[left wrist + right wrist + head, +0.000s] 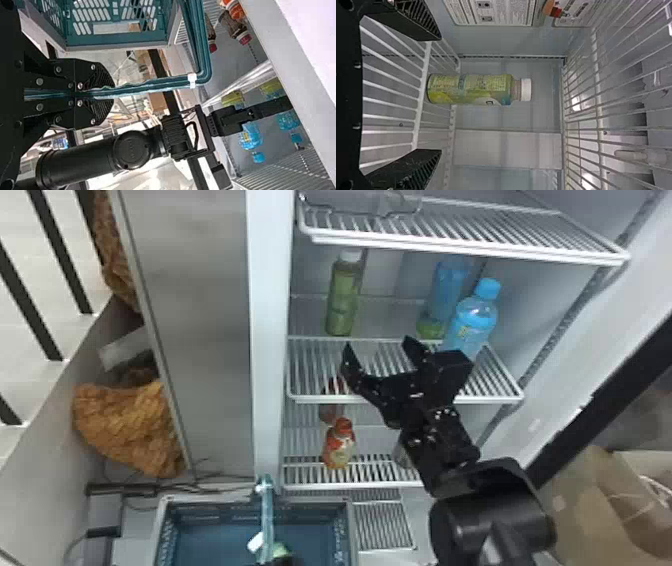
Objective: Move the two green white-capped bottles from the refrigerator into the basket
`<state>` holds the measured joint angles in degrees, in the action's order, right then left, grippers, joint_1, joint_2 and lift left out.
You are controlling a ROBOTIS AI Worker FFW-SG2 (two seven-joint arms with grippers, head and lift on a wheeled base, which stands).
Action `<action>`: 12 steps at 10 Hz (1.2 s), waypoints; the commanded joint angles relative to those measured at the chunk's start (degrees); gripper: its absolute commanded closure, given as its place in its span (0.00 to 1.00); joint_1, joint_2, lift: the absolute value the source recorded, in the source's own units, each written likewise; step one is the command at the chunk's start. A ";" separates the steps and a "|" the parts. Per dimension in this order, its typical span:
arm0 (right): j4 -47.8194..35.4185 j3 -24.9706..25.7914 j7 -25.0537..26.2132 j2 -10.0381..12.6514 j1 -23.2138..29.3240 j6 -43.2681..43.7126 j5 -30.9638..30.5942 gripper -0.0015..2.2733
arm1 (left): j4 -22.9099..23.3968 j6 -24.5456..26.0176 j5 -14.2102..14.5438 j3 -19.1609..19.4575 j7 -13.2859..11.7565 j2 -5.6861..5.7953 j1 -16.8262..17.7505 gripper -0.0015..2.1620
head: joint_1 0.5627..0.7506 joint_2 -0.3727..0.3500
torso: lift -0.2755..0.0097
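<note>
A green white-capped bottle (343, 300) stands on the middle wire shelf (310, 399) of the refrigerator. The right pincer (379, 344) is spread wide in front of it, nothing between its fingers. The left pincer (283, 562) is closed on the handle (268, 517) of the basket (300, 517); behind that handle there appears to be a second bottle (281, 550), white-capped and green, inside the basket.

The first one's yellow-green label (484, 83) carries small print and a dark square mark. Printed panels (494, 14) are fixed to the refrigerator's inner wall. A blue-capped bottle (472, 320) with a yellow mark stands at the shelf's right, and a red-capped orange bottle (339, 446) is one shelf below.
</note>
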<state>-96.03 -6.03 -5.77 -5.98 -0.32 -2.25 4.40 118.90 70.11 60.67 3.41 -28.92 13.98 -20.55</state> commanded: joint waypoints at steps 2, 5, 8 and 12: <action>4.70 -1.16 0.05 0.10 -4.18 0.71 -0.29 0.01 | 0.00 0.06 0.00 -0.21 0.00 0.00 0.02 0.56 | 0.70 0.26 | 0.95; 7.94 -1.39 1.11 0.36 -7.28 1.69 -0.17 0.01 | 0.00 -0.08 0.00 -0.33 0.00 0.00 0.30 0.56 | 0.70 0.28 | 0.95; 12.44 -2.53 1.72 0.62 -11.07 2.96 -0.40 0.00 | -0.14 -0.08 0.00 -0.67 0.00 0.08 0.58 0.56 | 0.70 0.28 | 0.95; 17.64 -3.45 3.04 0.62 -15.86 4.36 -0.74 0.00 | -0.56 -0.08 0.00 -1.13 0.09 0.17 1.01 0.56 | 0.70 0.29 | 0.95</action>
<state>-79.06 -9.37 -2.71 -5.36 -15.41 2.00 3.63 118.50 70.05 60.67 2.46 -28.90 14.13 -19.70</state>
